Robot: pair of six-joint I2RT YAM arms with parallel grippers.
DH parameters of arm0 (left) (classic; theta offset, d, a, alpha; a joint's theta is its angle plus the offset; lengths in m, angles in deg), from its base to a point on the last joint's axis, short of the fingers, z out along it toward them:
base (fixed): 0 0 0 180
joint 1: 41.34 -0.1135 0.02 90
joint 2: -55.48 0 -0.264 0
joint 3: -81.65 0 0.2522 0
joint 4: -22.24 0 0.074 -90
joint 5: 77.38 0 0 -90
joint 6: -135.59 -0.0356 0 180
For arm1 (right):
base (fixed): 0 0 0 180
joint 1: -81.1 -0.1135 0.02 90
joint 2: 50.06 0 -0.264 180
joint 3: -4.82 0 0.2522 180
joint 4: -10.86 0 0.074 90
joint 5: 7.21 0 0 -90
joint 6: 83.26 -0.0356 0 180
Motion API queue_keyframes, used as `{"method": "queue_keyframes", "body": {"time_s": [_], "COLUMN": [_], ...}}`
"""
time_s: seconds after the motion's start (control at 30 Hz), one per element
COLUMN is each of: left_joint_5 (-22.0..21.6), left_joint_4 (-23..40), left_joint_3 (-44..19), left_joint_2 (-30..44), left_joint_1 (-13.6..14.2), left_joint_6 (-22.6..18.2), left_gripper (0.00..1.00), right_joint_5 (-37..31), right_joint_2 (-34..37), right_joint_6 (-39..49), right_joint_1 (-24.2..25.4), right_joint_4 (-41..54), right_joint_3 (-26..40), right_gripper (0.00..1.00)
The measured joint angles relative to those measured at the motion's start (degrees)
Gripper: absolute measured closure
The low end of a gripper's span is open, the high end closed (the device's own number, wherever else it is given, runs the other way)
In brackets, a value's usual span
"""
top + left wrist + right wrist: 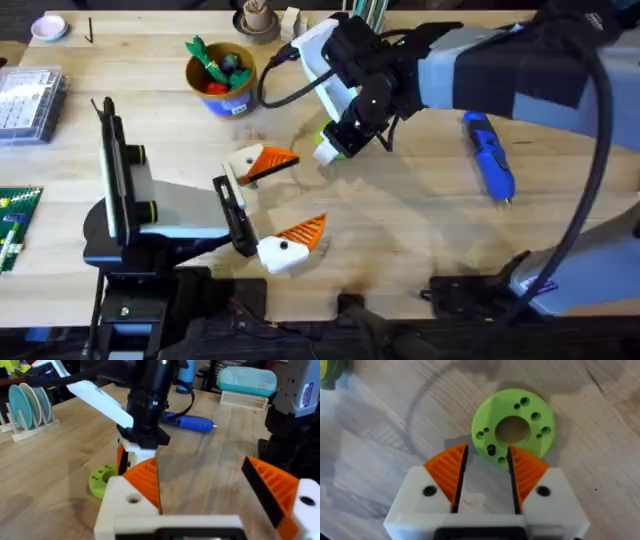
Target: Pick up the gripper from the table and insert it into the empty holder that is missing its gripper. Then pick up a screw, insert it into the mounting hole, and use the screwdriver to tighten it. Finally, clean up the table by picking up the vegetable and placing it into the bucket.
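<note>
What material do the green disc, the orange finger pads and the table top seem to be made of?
The green disc looks like matte plastic, probably 3D printed: uniform colour, clean round holes. The orange pads of the right gripper look like printed plastic or rubber: fine parallel ribs; I cannot tell which. The table looks like light wood or wood laminate: grain lines, slight sheen.

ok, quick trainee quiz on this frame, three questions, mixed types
1. True or false: the blue screwdriver lies inside the bucket.
2. What does the right gripper hang over? A) green disc B) plate rack C) storage box
3. Is the left gripper open or shut?

Key: 1 false, it lies on the table; 2 A; 3 open, both orange-tipped fingers wide apart.
</note>
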Motion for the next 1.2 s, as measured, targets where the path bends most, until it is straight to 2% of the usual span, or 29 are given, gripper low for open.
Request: {"method": "queue_keyframes", "body": {"time_s": [0.57, 0.83, 1.2], "left_joint_5": [0.0, 0.0, 0.0], "left_joint_4": [0.0, 0.0, 0.0], "left_joint_3": [0.0, 0.0, 0.0], "left_joint_2": [0.0, 0.0, 0.0], "left_joint_1": [0.0, 0.0, 0.0], "left_joint_6": [0.0, 0.0, 0.0], "left_gripper": [0.008, 0.008, 0.008], "right_joint_5": [-0.4, -0.4, -0.3], "right_joint_2": [0.1, 0.1, 0.1], "right_joint_6": [0.0, 0.0, 0.0], "right_joint_1": [0.0, 0.0, 0.4], "right_joint_4": [-0.6, -0.7, 1.0], "right_joint_3": [0.0, 0.0, 0.0], "right_gripper": [0.735, 0.984, 0.995]}}
